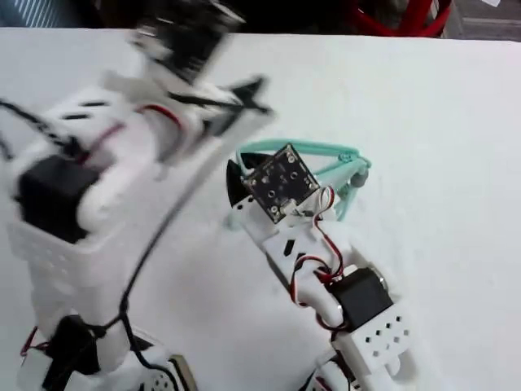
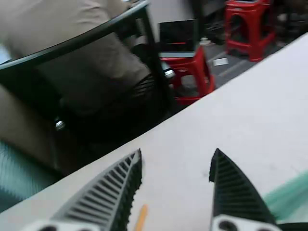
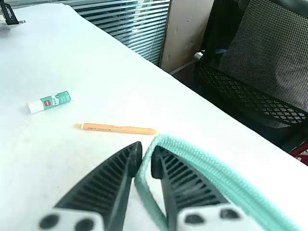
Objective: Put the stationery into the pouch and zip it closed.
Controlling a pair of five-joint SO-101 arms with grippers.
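Observation:
A teal zip pouch (image 1: 330,163) lies mid-table, partly under the right arm. My right gripper (image 1: 238,177) is at its left end, and in the right wrist view it (image 3: 146,151) is shut on the pouch's (image 3: 216,175) zip-edged rim. Beyond it on the table lie an orange pencil (image 3: 118,128) and a white-and-green glue stick (image 3: 48,102). My left gripper (image 1: 248,96) hangs raised above the table behind the pouch. In its own view it (image 2: 177,153) is open and holds nothing, with the pencil (image 2: 141,219) below it and a bit of the pouch (image 2: 288,195) to one side.
The white table (image 1: 440,106) has free room to the right of the pouch. Black mesh chairs (image 3: 260,62) and red stools (image 2: 250,21) stand past the far edge. A small dark object (image 3: 6,13) sits far off on the table.

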